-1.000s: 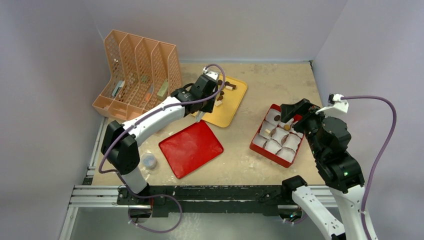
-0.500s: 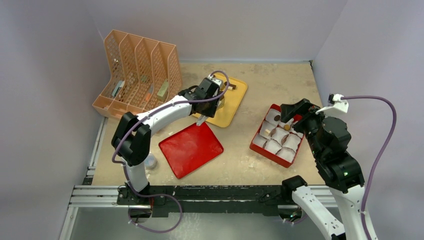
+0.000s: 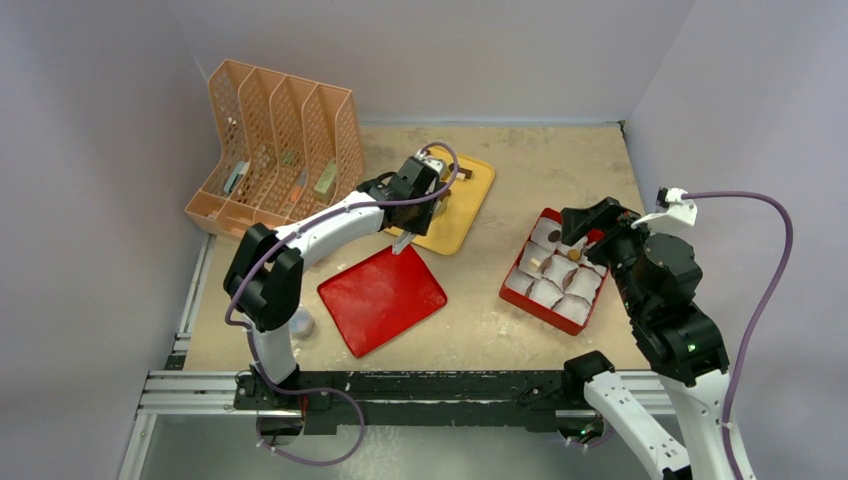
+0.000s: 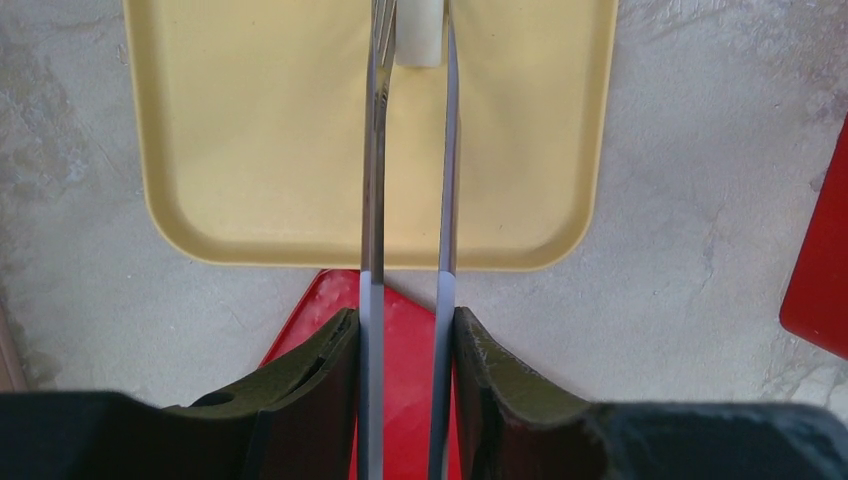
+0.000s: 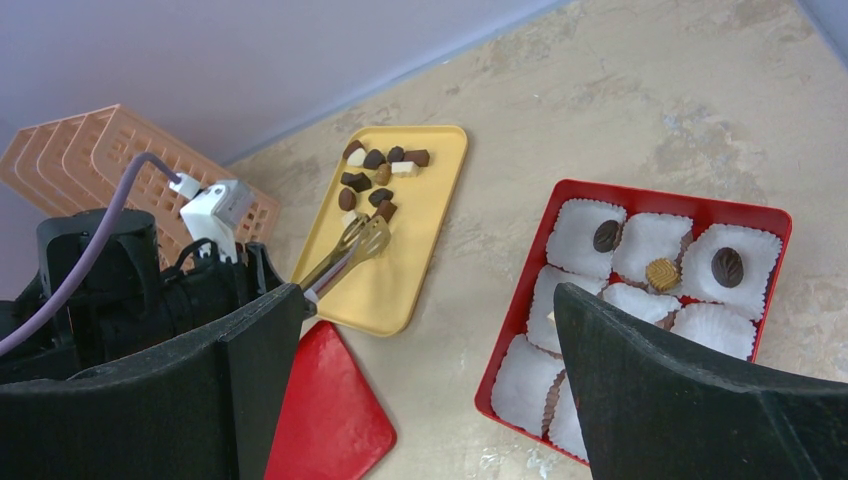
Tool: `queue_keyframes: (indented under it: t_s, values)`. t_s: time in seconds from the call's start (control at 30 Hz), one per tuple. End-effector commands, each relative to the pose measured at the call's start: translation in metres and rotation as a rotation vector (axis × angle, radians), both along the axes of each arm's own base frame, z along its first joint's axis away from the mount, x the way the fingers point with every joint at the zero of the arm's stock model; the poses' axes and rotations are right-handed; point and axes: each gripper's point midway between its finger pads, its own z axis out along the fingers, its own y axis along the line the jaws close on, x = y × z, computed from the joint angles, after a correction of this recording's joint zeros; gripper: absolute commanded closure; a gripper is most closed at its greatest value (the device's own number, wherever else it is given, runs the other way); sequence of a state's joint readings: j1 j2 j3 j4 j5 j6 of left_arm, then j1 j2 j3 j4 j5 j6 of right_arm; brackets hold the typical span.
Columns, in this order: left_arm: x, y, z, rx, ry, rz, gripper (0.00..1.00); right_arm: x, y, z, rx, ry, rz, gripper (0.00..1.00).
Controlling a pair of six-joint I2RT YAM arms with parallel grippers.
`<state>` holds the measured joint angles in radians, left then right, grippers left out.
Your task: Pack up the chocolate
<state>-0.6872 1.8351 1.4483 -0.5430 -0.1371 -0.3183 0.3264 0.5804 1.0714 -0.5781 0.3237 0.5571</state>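
Here the left hand (image 4: 405,318) is pinching the tongs (image 4: 372,200), whose blades run straight ahead of it over the yellow tray (image 4: 250,150). A white chocolate block (image 4: 418,35) sits between the blade tips. Its long side seems to lie along the blades, and its far end is cut off. The tray's near rim lies just ahead of the fingers, with bare tray on either side. More chocolate (image 5: 375,180) clusters beyond. The right hand (image 5: 428,300) is spread wide and holds nothing, with the red box (image 5: 670,195) ahead to its right.
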Motion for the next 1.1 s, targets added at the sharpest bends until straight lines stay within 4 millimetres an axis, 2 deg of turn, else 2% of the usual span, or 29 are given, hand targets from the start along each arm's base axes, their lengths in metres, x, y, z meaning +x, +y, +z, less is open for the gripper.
queue_keyframes:
  t_s: [0.0,0.3,0.7,0.93,1.07]
  values:
    - [0.002,0.0,0.03,-0.053,-0.054,0.002,0.76,0.003,-0.003,0.015,0.013,-0.048,-0.021,0.04]
    - [-0.005,-0.001,0.054,-0.114,-0.072,0.003,0.81,0.004,-0.002,0.013,0.015,-0.043,-0.021,0.04]
    - [-0.01,-0.016,0.106,-0.251,-0.129,-0.019,0.84,0.004,-0.002,0.011,0.018,-0.04,-0.022,0.04]
    - [-0.02,-0.036,0.132,-0.331,-0.158,-0.065,0.84,0.004,-0.002,0.012,0.019,-0.042,-0.024,0.04]
    - [-0.034,-0.056,0.143,-0.355,-0.169,-0.117,0.84,0.004,-0.002,0.012,0.019,-0.044,-0.024,0.04]
